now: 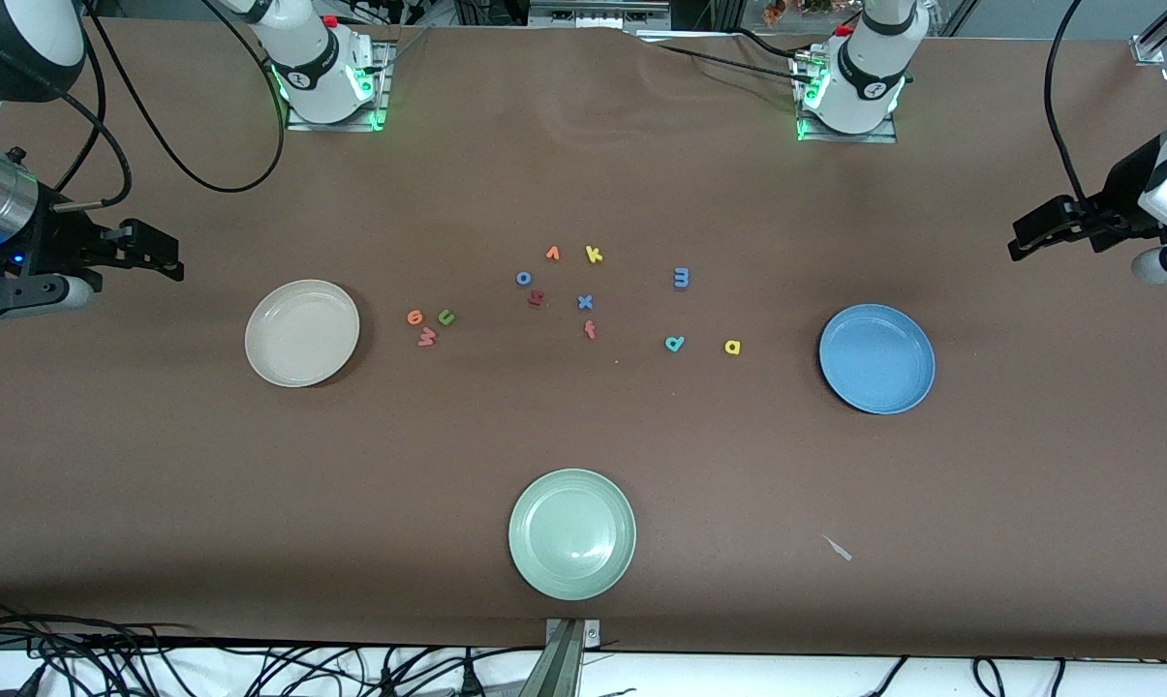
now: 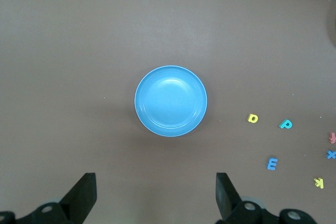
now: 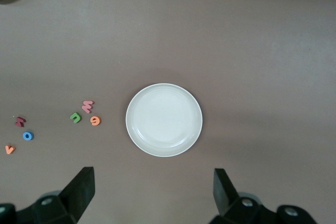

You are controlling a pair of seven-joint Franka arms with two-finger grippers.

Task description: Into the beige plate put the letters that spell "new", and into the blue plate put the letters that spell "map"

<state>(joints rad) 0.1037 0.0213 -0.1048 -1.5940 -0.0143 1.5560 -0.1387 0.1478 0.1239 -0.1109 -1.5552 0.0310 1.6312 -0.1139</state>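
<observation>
Beside the beige plate (image 1: 302,333), toward the left arm's end of the table, the three letters for "new" lie bunched together: the orange e (image 1: 414,317), the green n (image 1: 445,317) and the salmon-red w (image 1: 426,337), the w a little nearer the front camera than the other two. I use that plate as my anchor. Farther along from it in the same direction sits the loose middle cluster, then the blue m (image 1: 681,278), the teal p (image 1: 674,343) and the yellow a (image 1: 732,347), and last the blue plate (image 1: 876,358). Both plates hold nothing yet.

My right gripper (image 3: 152,192) hangs above the table at the right arm's end, looking down on the beige plate, fingers spread wide and empty. My left gripper (image 2: 156,195) hangs likewise over the blue plate's end, fingers wide, holding nothing.

I judge the first pick to be one of the "new" letters with the right arm. They are tiny, flat and crowded, so I would take the w first, since it sits slightly apart, come straight down, and turn the fingers so they close across the letter without nudging the e or n. I must leave the orange v (image 1: 552,254), the yellow k (image 1: 594,255) and the red f (image 1: 590,330) alone; they are easy lookalikes.
</observation>
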